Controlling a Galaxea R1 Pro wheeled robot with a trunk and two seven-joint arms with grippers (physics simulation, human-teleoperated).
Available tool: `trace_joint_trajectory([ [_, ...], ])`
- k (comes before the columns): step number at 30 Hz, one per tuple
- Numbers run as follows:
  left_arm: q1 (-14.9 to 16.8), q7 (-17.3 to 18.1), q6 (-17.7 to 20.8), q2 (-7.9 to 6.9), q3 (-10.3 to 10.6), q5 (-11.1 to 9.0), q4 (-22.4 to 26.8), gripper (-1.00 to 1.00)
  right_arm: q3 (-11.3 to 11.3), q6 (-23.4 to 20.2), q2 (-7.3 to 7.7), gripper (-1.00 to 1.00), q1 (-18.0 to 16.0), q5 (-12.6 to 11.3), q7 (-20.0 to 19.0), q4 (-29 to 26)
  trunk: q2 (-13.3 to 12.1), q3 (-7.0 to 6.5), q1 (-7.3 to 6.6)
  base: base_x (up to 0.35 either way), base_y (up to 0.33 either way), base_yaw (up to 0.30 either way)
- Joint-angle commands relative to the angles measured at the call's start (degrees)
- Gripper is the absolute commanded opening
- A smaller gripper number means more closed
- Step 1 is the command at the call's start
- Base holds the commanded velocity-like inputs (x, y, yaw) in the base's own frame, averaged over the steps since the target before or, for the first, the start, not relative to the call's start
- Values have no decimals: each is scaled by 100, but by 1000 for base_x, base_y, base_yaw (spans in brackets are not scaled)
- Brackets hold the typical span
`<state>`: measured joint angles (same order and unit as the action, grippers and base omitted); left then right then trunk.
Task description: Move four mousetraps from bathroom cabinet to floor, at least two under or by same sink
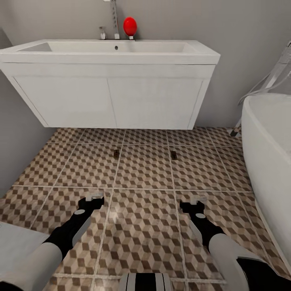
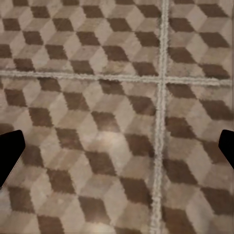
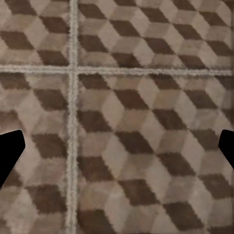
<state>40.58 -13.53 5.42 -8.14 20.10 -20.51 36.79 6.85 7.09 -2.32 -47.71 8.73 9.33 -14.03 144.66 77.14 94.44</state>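
Observation:
Two mousetraps lie flat on the bathroom floor (image 1: 141,169), one (image 1: 116,152) on the left and one (image 1: 173,154) on the right, both just in front of the white vanity. The sink (image 1: 113,50) with its chrome tap sits on top of that vanity. My left gripper (image 1: 95,198) hovers low over the tiles, nearer to me than the left mousetrap, open and empty. My right gripper (image 1: 194,201) stands likewise short of the right mousetrap, open and empty. Both wrist views, left gripper (image 2: 117,151) and right gripper (image 3: 117,151), look at bare patterned tile between wide-apart fingertips. The cabinet is in view.
The white vanity unit (image 1: 113,101) hangs from the grey back wall with floor showing beneath it. A white bathtub (image 1: 268,161) bounds the right side. A grey wall (image 1: 16,141) closes the left. A red object (image 1: 129,26) stands beside the tap.

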Motion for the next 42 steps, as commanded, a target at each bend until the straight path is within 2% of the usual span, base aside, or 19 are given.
trace_joint_trajectory([
  [1,3,-56,22,-10,48,-48,13,100,48,19,-5,100,-4,59,9,6,0,-19,-3,0,0,0],
  [42,3,-92,26,-13,49,-59,-17,100,54,-23,29,100,-2,31,67,96,-55,-927,-109,0,0,0],
])
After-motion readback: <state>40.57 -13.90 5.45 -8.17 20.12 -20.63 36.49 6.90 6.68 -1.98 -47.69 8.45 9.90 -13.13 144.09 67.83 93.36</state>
